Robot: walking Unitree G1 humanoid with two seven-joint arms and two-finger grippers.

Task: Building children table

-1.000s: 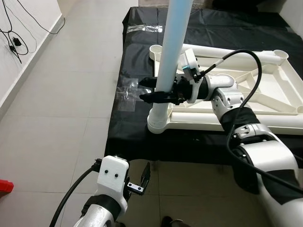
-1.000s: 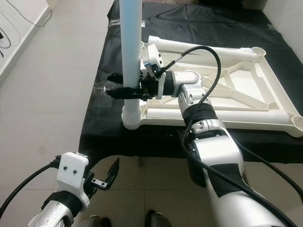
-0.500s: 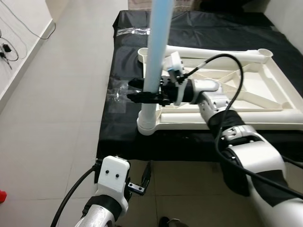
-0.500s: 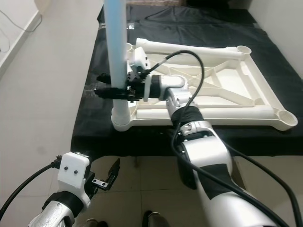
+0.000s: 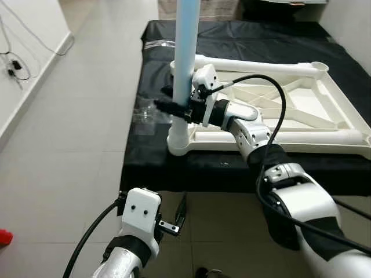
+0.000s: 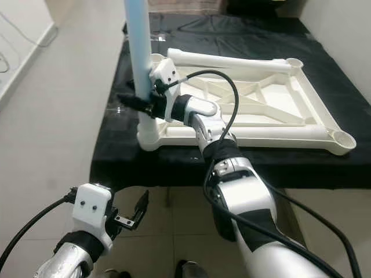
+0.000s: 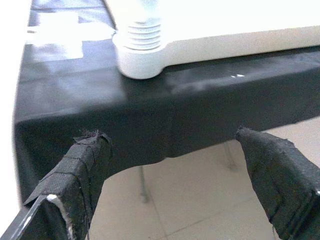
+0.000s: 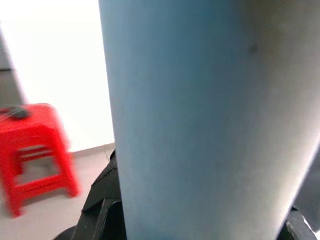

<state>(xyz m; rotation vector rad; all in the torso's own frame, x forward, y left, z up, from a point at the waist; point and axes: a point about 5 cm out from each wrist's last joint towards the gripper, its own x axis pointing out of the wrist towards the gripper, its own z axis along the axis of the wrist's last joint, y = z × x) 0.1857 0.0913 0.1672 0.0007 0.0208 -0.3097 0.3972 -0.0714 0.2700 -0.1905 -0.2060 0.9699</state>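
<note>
The upright blue leg (image 5: 186,52) and the right pincer (image 5: 174,108) clamped around it block the near-left corner of the white tabletop frame (image 5: 324,98). Open black bench (image 5: 152,92) lies left of the leg. The bare floor (image 5: 75,145) further left gives the left pincer (image 5: 173,223) free passage.

The blue leg (image 5: 186,52) runs out past the top edge in both eye views, so its upper end cannot be seen. Standing between the jaws of the right gripper (image 5: 169,108), it hides the fingers' inner faces, so contact cannot be confirmed. In the right wrist view the leg is close and blurred, and beyond the jaws a red stool (image 8: 35,150) is soft. The white frame (image 5: 324,124) is cut at the right edge.
</note>
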